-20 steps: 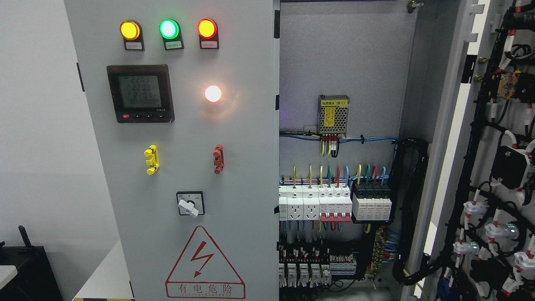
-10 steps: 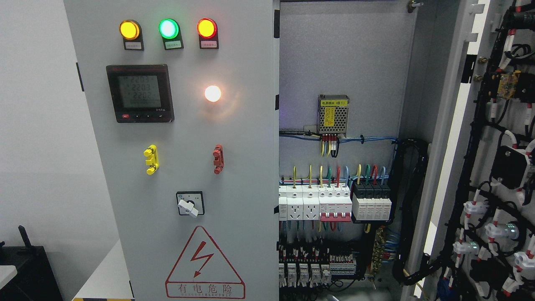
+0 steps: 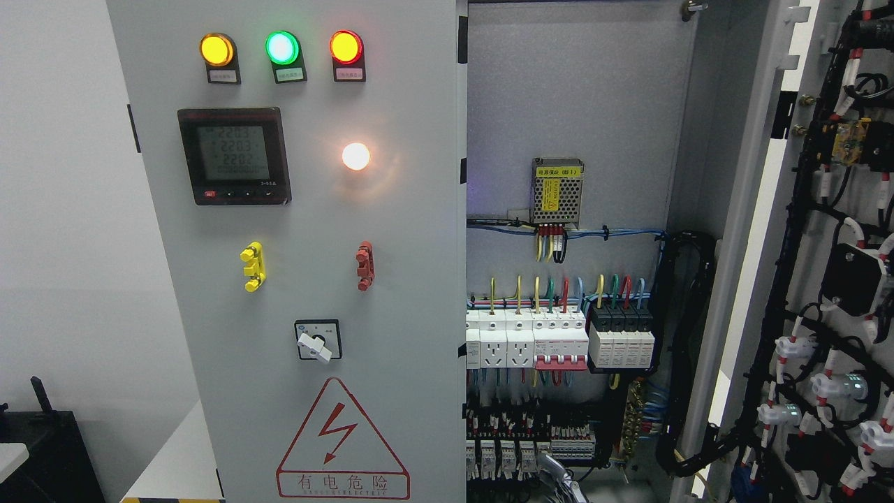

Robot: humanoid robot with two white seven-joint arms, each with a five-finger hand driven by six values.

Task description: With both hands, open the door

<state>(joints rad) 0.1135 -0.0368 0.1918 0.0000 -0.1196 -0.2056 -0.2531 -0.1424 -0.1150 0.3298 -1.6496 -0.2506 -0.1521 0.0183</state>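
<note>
The grey cabinet's left door point(image 3: 405, 230) is closed. It carries four lit lamps point(image 3: 282, 47), a meter point(image 3: 234, 155), a yellow handle point(image 3: 252, 266), a red handle point(image 3: 364, 265) and a rotary switch point(image 3: 316, 341). The right door point(image 3: 751, 230) is swung wide open at the right, its wired inner side point(image 3: 831, 293) facing me. Between them the interior shows breakers point(image 3: 559, 339) and a power supply point(image 3: 557, 191). The tip of my right hand point(image 3: 557, 480) rises at the bottom edge in front of the lower terminals, touching neither door. My left arm is out of view.
A white wall point(image 3: 63, 209) stands left of the cabinet, with a black object point(image 3: 42, 454) and a white ledge point(image 3: 174, 461) at the lower left. Cable bundles point(image 3: 688, 349) run down the cabinet's right inner side.
The grey tip of a hand has come up into view at the bottom edge below the breakers. The doors have not moved.
</note>
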